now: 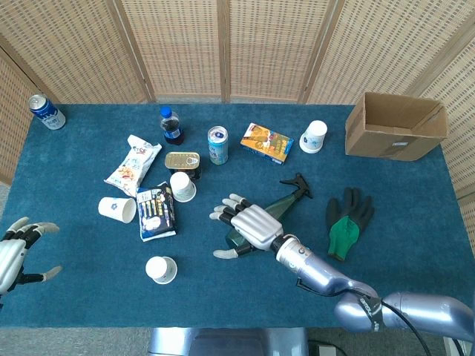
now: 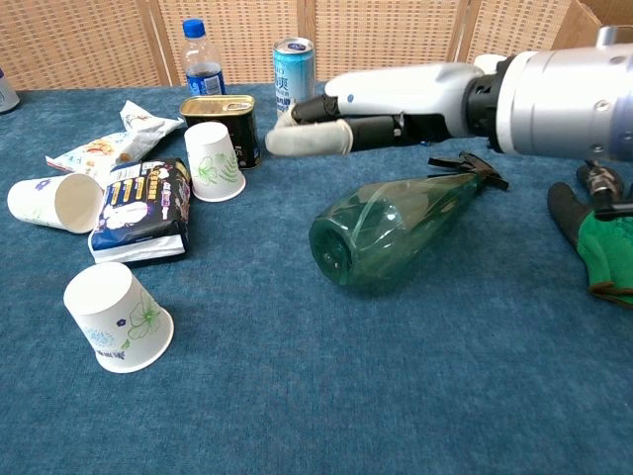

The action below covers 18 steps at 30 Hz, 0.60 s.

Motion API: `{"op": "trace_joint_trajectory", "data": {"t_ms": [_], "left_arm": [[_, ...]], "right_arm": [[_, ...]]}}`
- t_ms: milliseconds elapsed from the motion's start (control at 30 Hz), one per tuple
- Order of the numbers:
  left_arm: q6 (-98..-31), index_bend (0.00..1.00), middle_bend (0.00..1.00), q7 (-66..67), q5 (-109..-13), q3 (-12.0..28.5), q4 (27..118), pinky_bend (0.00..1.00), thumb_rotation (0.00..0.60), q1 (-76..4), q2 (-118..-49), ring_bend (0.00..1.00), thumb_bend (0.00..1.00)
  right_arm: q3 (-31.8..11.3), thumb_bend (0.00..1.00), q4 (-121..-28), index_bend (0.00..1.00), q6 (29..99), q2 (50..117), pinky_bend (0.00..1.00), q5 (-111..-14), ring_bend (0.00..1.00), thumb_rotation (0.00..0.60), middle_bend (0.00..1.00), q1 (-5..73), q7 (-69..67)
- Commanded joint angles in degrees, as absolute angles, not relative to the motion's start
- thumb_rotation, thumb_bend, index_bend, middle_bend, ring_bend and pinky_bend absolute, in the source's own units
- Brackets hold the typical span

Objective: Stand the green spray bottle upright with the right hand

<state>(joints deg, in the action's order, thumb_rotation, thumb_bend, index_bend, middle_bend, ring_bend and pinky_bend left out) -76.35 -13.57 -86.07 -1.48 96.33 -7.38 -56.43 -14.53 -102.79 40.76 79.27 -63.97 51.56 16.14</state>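
Observation:
The green spray bottle [image 2: 396, 226] lies on its side on the blue table [image 1: 223, 297], its base towards the robot and its black trigger head [image 1: 297, 183] pointing to the far right. My right hand [image 1: 251, 225] hovers over the bottle's wide end with fingers spread and holds nothing. In the chest view the right hand [image 2: 386, 104] reaches leftwards above the bottle, clear of it. From the head view the hand hides most of the bottle's body; its neck [image 1: 284, 200] shows. My left hand [image 1: 13, 256] is open at the table's near left edge.
A green and black glove [image 1: 345, 222] lies right of the bottle. A cardboard box [image 1: 397, 126] stands at the far right. Paper cups [image 2: 114, 315], a snack bag [image 2: 146, 208], a tin [image 2: 223, 119], a drink can [image 2: 294, 77] and a small box [image 2: 391, 114] lie left of and behind the bottle.

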Motion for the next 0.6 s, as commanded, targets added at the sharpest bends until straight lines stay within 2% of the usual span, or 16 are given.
{"op": "trace_joint_trajectory", "data": {"t_ms": [33, 300, 600], "left_arm": [[-76.31, 0.26, 0.27, -13.92, -86.09, -1.50, 95.97, 0.08, 0.597, -7.37, -56.61, 0.23, 0.18], [-75.99, 0.26, 0.27, -14.50, -86.49, -1.56, 95.31, 0.08, 0.595, -7.65, -57.11, 0.22, 0.18], [-75.54, 0.26, 0.27, -15.21, -86.97, -1.46, 94.49, 0.08, 0.595, -8.23, -57.84, 0.23, 0.18]], "right_arm": [[-13.42, 0.08, -101.67, 0.17, 41.17, 79.84, 0.04, -61.33, 0.00, 0.050, 0.15, 53.11, 19.38], [-9.20, 0.08, -102.52, 0.20, 43.88, 79.37, 0.04, -57.49, 0.03, 0.047, 0.19, 54.59, 28.04], [-3.64, 0.08, -109.49, 0.23, 48.14, 77.13, 0.04, -53.44, 0.07, 0.020, 0.22, 55.85, 39.46]]}}
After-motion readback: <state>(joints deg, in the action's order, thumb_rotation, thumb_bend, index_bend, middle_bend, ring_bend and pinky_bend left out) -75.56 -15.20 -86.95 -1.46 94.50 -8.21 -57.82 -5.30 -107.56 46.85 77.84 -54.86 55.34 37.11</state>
